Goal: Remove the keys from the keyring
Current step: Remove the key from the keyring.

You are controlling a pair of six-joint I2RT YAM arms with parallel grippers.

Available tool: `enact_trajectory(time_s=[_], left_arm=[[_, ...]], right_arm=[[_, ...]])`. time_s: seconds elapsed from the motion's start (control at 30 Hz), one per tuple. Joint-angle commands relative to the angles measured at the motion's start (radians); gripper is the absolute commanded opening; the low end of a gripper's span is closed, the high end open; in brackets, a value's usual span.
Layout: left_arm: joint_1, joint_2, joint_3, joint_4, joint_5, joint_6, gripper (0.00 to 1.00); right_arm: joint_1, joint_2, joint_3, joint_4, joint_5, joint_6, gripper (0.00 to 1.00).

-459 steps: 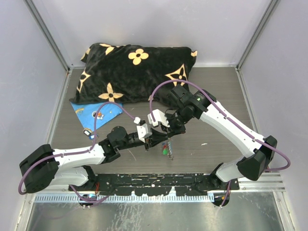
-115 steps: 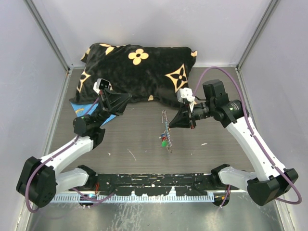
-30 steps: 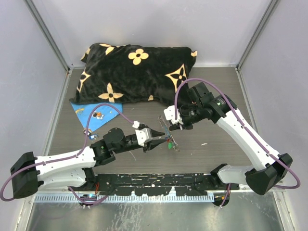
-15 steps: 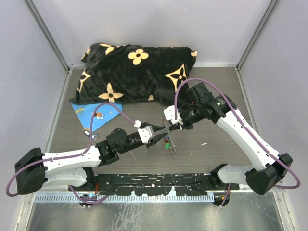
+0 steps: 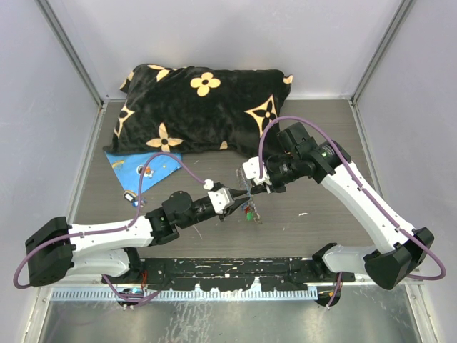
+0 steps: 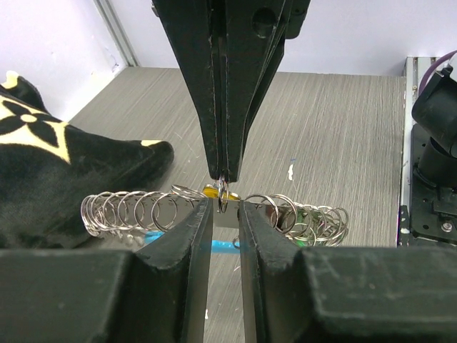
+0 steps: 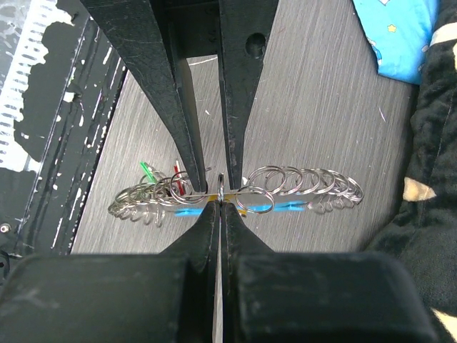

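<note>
Top external view gave us one black flowered pillow (image 5: pixel 207 107) and one blue sheet (image 5: pixel 143 170) at the back of the table (image 5: pixel 343 121), clear of the two arms. Right wrist view showed the right gripper (image 7: pixel 220 207) pressed together on one ring of the single keyring (image 7: pixel 300 182) mid-table. The left gripper (image 7: pixel 212 184) stood narrowly spread astride it. Of the keys (image 7: pixel 148 170), one green and one red showed at the chain's end. In the left wrist view we made out green, blue and yellow.
</note>
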Motion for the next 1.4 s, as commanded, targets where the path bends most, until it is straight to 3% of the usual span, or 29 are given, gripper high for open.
enact_trajectory(time_s=[0.0,1.2,1.37], left_arm=[[-0.004,0.001,0.036,0.081,-0.028,0.015,0.22],[-0.004,-0.032,0.025,0.096,-0.094,-0.039,0.24],[-0.004,-0.055,0.016,0.069,-0.104,-0.036,0.3]], right_arm=[[0.008,-0.014,0.034,0.039,-0.057,-0.003,0.01],[0.016,-0.016,0.012,0.04,-0.072,-0.014,0.01],[0.015,-0.019,0.016,0.033,-0.073,-0.014,0.01]])
